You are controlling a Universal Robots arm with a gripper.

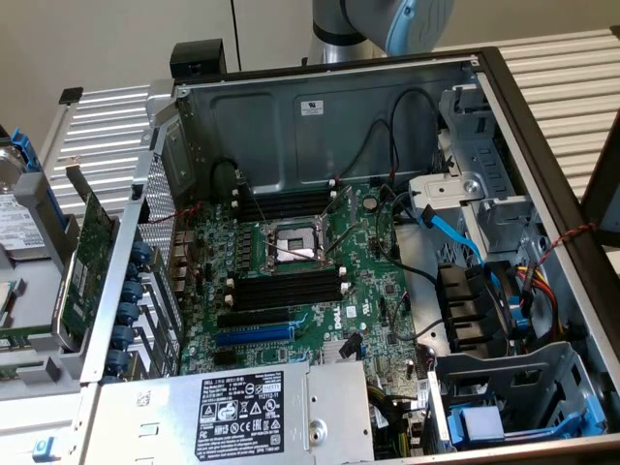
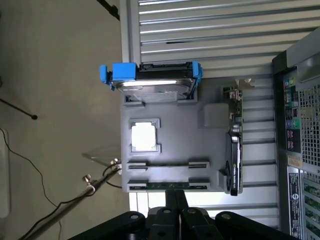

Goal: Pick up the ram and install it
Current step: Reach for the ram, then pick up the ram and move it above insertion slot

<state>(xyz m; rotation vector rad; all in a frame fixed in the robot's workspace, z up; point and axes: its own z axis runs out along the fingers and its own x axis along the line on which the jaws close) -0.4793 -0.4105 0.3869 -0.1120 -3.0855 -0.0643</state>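
In the wrist view the ram (image 2: 156, 186) is a thin dark green stick standing on edge in a holder at one end of the grey parts tray (image 2: 175, 145). My gripper (image 2: 174, 192) hangs well above the tray, its two black fingers pressed together with nothing between them and their tips lined up over the ram's holder. In the exterior view the open computer case (image 1: 320, 107) lies with its motherboard (image 1: 368, 291) exposed. Black memory slots (image 1: 286, 203) run on both sides of the CPU socket (image 1: 291, 244).
On the tray sit a hard drive in a blue caddy (image 2: 152, 80), a CPU chip (image 2: 144, 136), a bare grey holder (image 2: 167, 164) and an expansion card (image 2: 234, 150). In the exterior view, cables (image 1: 455, 242), drive cages (image 1: 513, 387) and the power supply (image 1: 252, 412) crowd the case; the arm (image 1: 387, 24) is behind it.
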